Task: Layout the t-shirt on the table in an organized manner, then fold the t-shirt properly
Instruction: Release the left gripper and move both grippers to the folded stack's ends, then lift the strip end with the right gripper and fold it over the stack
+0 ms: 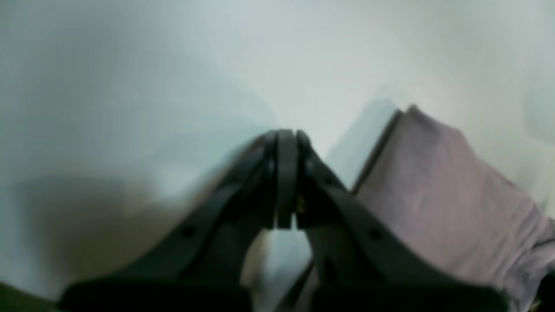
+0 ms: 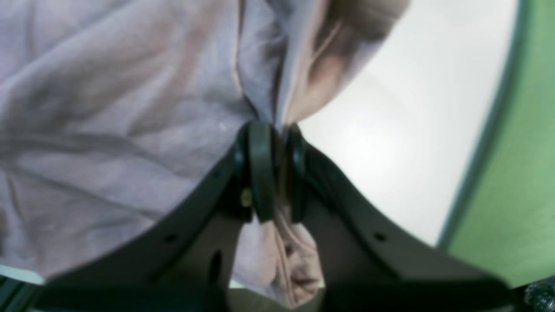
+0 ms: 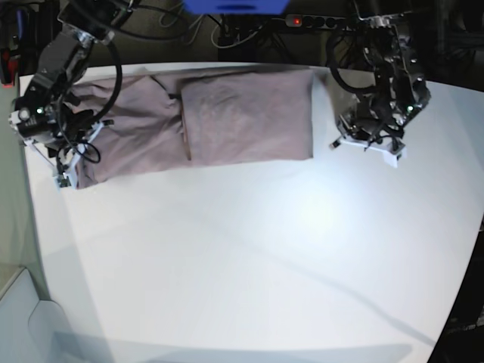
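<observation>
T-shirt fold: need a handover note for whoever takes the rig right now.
Right gripper: fingers shut on the t-shirt, pinching its end at the table edge.
Left gripper: shut, empty, beside the shirt's other end, not touching it.
Shirt: a long band along the far side of the table, one end already folded over the middle.
Left: fold the pinched end over, then tidy.

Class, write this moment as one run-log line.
stage: folding | right gripper: shut on mauve cotton t-shirt end | left gripper: shut, empty, beside shirt | white table
</observation>
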`<state>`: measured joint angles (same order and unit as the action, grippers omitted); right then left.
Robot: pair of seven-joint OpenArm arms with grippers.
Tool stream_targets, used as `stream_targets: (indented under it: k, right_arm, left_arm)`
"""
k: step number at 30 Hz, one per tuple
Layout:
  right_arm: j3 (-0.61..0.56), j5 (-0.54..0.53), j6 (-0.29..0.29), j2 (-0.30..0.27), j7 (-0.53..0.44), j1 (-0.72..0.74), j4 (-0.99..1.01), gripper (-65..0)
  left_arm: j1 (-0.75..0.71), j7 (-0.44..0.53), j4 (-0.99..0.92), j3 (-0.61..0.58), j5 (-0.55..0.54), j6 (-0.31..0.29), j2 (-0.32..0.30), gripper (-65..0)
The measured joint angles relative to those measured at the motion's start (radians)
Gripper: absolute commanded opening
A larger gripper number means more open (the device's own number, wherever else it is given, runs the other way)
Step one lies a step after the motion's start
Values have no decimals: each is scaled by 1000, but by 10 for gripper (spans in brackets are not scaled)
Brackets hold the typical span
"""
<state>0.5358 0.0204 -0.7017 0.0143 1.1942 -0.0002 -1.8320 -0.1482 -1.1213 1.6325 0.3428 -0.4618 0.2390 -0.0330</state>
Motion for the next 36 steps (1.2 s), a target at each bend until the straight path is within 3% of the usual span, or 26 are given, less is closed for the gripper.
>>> stream_targets:
  k: [7, 11, 16, 21, 26, 36]
  right_arm:
    - [-2, 3, 0, 23, 56, -21, -58, -650]
    - [-7, 2, 0, 67, 50, -31, -72, -650]
    - [-120, 4, 0, 84, 55, -59, -74, -650]
    - [-138, 4, 0, 138, 56, -57, -106, -650]
    - [-282, -2, 0, 142, 53, -58, -128, -650]
    - [-449, 8, 0, 138, 59, -56, -129, -650]
  left_arm:
    - [35, 43, -62, -90, -23, -4, 20, -649]
    - [42, 41, -67, -98, -21, -4, 51, -649]
    - [57, 20, -74, -101, -18, -4, 57, -649]
    - [57, 21, -74, -99, -19, -4, 58, -649]
    - [57, 21, -74, -96, -21, -4, 58, -649]
    - [57, 22, -68, -96, -22, -4, 58, -649]
